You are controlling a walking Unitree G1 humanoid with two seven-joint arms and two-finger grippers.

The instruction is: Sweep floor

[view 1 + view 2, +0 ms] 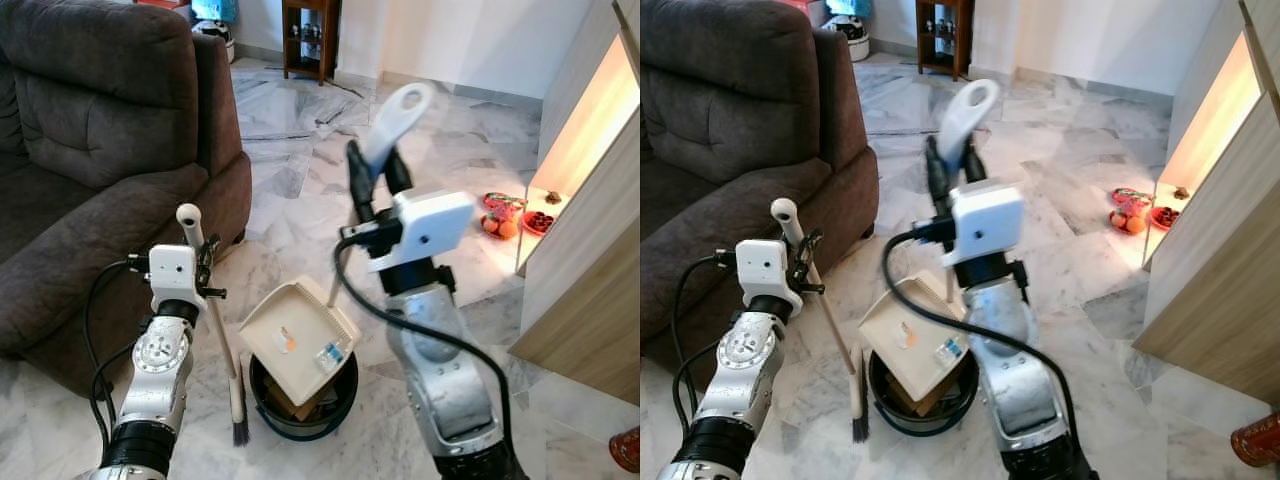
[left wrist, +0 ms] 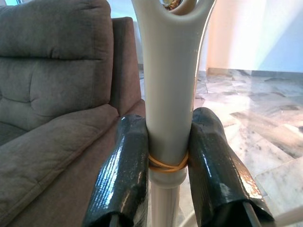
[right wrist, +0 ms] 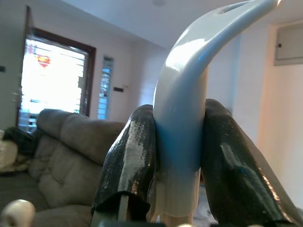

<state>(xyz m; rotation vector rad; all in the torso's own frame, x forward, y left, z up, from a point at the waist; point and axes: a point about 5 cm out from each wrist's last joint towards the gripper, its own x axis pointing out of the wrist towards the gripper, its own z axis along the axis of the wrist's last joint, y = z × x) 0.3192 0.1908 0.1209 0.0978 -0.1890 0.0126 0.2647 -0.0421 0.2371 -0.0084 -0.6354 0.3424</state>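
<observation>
Left gripper (image 2: 168, 161): clenched on the broom's handle, both black fingers (image 2: 122, 170) pressed to the grey grip just above a yellow rubber band (image 2: 165, 164).
Broom (image 1: 224, 350): slanted beside the sofa, its dark bristles down on the floor next to the bin.
Right gripper (image 3: 182, 165): grasped the dustpan's pale handle (image 1: 398, 122), raised in front of the robot.
Dustpan (image 1: 298, 334): cream pan tilted over the bin, with an orange scrap and a small clear wrapper lying in it.
Bin (image 1: 345, 395): round, dark, on the floor between the two arms, brown litter inside.
Sofa (image 1: 90, 160): dark grey, on the robot's left.
Floor (image 1: 290, 140): pale marble tiles.
Cabinet (image 1: 595, 250): wooden, on the right, with red and orange items on the floor by its foot.
</observation>
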